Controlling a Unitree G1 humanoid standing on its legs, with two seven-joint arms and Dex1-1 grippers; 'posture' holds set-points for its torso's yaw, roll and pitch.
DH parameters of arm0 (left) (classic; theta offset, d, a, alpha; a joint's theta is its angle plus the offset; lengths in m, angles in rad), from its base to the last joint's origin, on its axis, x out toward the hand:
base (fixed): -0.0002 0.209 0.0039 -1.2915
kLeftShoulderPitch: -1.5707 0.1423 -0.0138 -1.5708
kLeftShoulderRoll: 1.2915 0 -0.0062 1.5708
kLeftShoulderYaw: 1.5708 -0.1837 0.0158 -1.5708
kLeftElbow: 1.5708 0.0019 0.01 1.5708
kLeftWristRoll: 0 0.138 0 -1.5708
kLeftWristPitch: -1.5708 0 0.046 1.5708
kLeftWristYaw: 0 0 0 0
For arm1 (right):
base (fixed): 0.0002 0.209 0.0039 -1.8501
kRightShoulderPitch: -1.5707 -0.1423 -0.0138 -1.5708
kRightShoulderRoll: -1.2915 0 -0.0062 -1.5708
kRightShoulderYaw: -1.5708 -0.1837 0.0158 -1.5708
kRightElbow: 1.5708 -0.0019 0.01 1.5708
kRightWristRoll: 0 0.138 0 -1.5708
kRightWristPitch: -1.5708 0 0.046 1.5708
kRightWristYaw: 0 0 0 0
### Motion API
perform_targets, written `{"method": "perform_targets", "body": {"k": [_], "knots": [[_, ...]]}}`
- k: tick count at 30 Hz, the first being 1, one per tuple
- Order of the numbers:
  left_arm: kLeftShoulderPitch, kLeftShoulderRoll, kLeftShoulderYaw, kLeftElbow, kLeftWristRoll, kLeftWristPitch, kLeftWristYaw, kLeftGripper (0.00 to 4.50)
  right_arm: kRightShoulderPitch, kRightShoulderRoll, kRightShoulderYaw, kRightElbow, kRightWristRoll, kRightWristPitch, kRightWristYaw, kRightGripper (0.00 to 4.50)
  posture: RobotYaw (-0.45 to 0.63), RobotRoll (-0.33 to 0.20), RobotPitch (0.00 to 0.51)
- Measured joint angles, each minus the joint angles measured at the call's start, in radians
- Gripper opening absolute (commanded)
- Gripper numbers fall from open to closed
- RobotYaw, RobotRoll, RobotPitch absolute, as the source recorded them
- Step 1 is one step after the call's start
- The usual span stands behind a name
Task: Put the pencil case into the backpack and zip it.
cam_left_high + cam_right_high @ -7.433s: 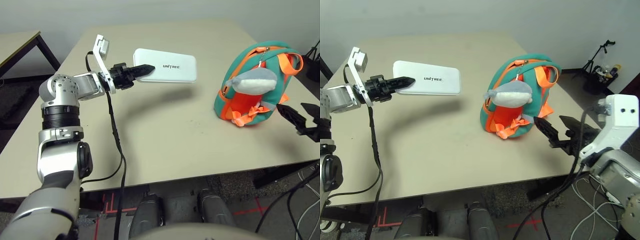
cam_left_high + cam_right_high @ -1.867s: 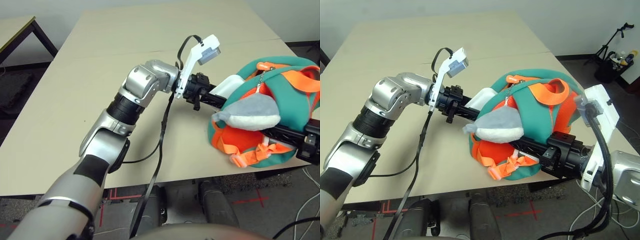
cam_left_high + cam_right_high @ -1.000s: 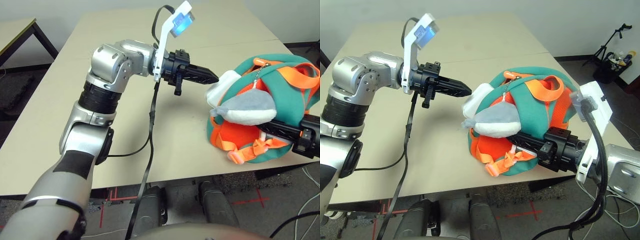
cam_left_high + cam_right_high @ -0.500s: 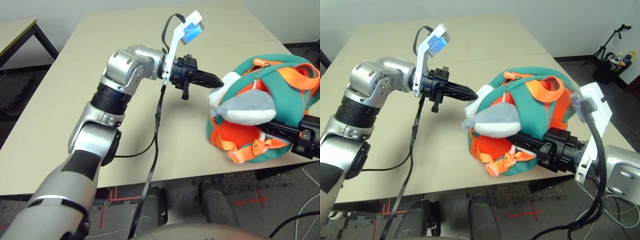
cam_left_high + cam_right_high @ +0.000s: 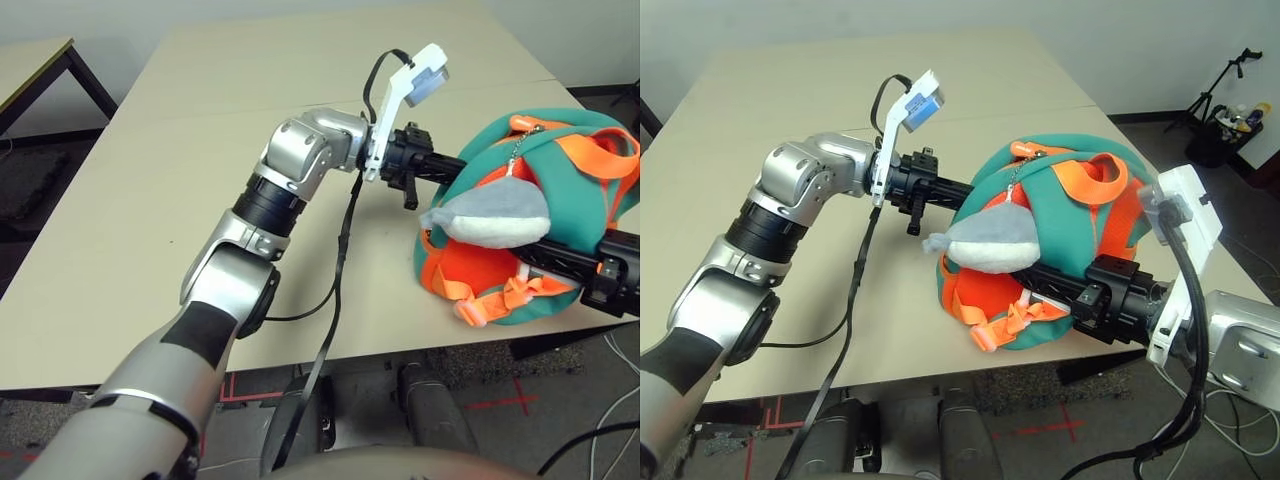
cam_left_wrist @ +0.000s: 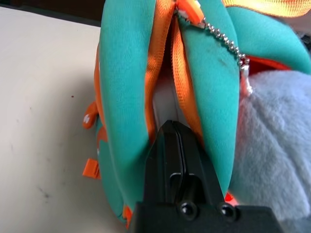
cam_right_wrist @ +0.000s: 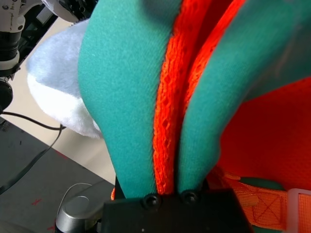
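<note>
Pencil case (image 6: 163, 104): a white sliver just ahead of the closed fingertips of the left gripper (image 6: 174, 130), lodged in the backpack (image 5: 575, 170) opening between orange zipper edges. Right gripper (image 7: 167, 187): clamped on teal-and-orange fabric. Risk: the case could jam crooked or spring back out, blocking the zip.

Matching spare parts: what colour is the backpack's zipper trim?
Orange zipper trim, best in the left wrist view.
</note>
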Motion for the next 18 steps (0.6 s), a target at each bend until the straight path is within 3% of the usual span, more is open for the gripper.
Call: {"method": "perform_targets", "body": {"k": [1,4,9,15,16,18], "knots": [[0.001,0.023,0.003,-0.013,0.001,-0.004,-0.004,0.0,-0.001,0.0,0.001,0.001,0.0,0.0,0.002,0.13,-0.15,0.0,0.099],[0.008,0.117,0.02,-0.095,0.008,-0.031,-0.012,0.62,-0.011,0.0,0.011,0.011,-0.01,0.0,0.01,0.13,-0.13,0.0,0.099],[0.044,0.261,0.038,-0.279,0.015,-0.061,-0.037,2.22,-0.041,0.0,0.045,0.051,-0.062,0.003,0.037,0.13,-0.1,0.0,0.095],[0.077,0.291,0.038,-0.464,-0.003,-0.055,-0.042,4.27,-0.065,0.0,0.071,0.081,-0.096,0.009,0.076,0.13,-0.08,0.0,0.097],[0.083,0.284,0.036,-0.485,-0.007,-0.05,-0.041,4.5,-0.069,0.0,0.072,0.085,-0.098,0.012,0.081,0.13,-0.08,0.0,0.097],[0.089,0.27,0.032,-0.507,-0.009,-0.043,-0.033,4.5,-0.075,0.0,0.073,0.088,-0.104,0.018,0.091,0.13,-0.09,0.0,0.098]]}}
